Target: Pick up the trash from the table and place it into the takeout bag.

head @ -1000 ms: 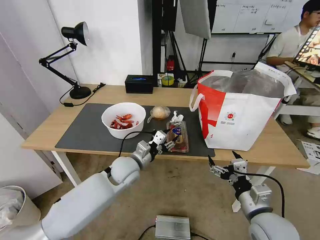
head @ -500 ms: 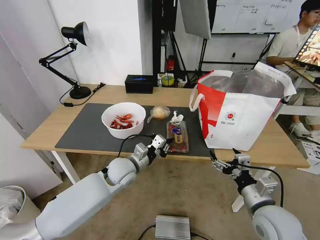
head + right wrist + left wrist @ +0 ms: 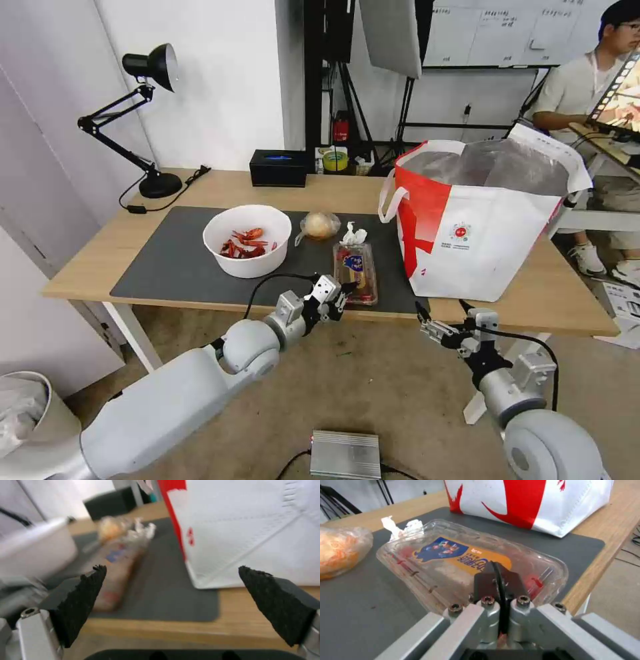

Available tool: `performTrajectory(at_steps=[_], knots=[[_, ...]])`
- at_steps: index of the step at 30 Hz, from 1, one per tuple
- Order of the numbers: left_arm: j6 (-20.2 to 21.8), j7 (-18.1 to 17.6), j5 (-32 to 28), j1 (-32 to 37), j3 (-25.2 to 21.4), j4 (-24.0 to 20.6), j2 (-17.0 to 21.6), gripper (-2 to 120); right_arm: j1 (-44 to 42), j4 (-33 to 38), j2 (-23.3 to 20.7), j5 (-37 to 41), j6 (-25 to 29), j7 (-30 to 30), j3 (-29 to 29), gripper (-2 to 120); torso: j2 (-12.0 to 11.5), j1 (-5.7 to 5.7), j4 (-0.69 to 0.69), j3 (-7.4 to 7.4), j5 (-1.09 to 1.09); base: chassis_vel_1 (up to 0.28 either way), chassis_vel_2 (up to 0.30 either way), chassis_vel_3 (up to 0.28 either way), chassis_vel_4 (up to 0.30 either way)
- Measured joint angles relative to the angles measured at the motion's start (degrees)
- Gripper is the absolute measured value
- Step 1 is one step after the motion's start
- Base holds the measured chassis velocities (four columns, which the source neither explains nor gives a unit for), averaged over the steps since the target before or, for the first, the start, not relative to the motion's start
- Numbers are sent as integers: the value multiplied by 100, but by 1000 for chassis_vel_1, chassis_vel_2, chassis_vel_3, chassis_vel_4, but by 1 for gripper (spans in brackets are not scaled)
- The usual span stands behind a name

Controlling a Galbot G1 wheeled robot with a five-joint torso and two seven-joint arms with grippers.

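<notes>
On the table (image 3: 567, 308), a dark mat (image 3: 167, 267) carries the trash. It is a white bowl (image 3: 251, 268) of red shells, a tan wrapped ball (image 3: 319, 225), a crumpled tissue (image 3: 354, 234) and a clear clamshell tray (image 3: 356, 268). In the left wrist view the tray (image 3: 453, 555), the ball (image 3: 340, 552) and the tissue (image 3: 400, 526) lie just ahead. My left gripper (image 3: 344, 291) (image 3: 497, 567) is shut and empty at the tray's near end. The takeout bag (image 3: 480, 233) stands open to the right. My right gripper (image 3: 441, 307) (image 3: 170, 568) hangs open just in front of the table's front edge, by the bag (image 3: 253, 530).
A black desk lamp (image 3: 150, 120) and a black box (image 3: 278, 167) stand at the table's back. A silver box (image 3: 345, 455) lies on the floor between my arms. A bin (image 3: 27, 413) stands at the left, and a person sits behind the bag.
My left gripper has drawn back from over the tray to its near end and gone from open to shut. My right gripper has risen slightly.
</notes>
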Motion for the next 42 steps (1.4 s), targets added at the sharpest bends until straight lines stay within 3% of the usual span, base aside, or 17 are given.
performTrajectory(at_steps=[10,23,33,42], knots=[[-44,-19,-27,-249,307,114,-85,0,343,-84,60,1914,48,120,28,100,0,0,-1,0,0,0,0,0,0],[-54,-79,-149,-302,305,88,15,0,1172,-659,80,3179,-20,399,-216,100,0,0,0,0,0,0,0,0,0],[-61,-204,-238,-325,337,78,31,0,1839,-1159,174,3776,-490,725,-545,100,0,0,0,0,0,0,0,0,0],[-83,-208,-254,-346,341,89,71,0,2581,-1686,300,3840,-986,1044,-926,100,0,0,1,1,0,0,0,0,0]])
